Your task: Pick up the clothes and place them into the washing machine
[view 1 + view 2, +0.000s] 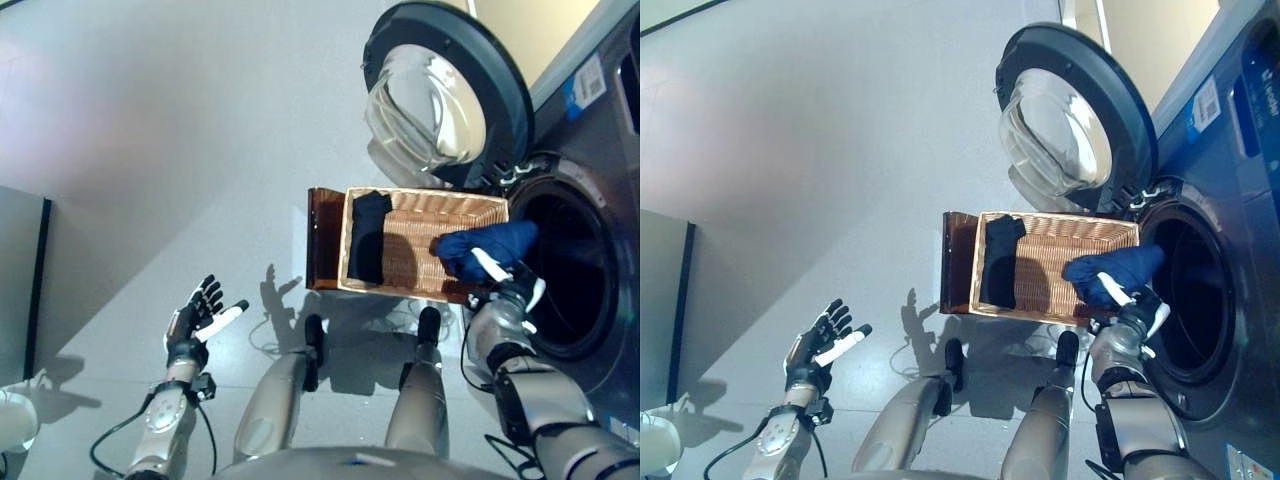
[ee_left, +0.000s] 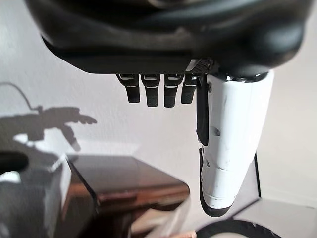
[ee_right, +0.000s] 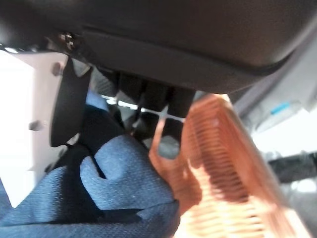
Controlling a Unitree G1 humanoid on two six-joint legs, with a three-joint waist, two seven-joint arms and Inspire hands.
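A: Where's the blue cloth (image 1: 487,247)?
B: Bunched in the right hand (image 1: 508,283), fingers curled round it, at the basket's (image 1: 425,240) end nearest the washer (image 1: 590,250) mouth.
A: Anything else inside?
B: A black garment (image 1: 367,236) lies at the basket's far end. The washer door (image 1: 440,95) stands open.
A: Left hand (image 1: 197,315)?
B: Fingers spread, holding nothing, above the floor (image 1: 150,130).

Wicker basket (image 1: 425,215) resting on a dark wooden stool (image 1: 325,240); grey floor (image 1: 180,130); possibly a cabinet (image 1: 20,270) at left.
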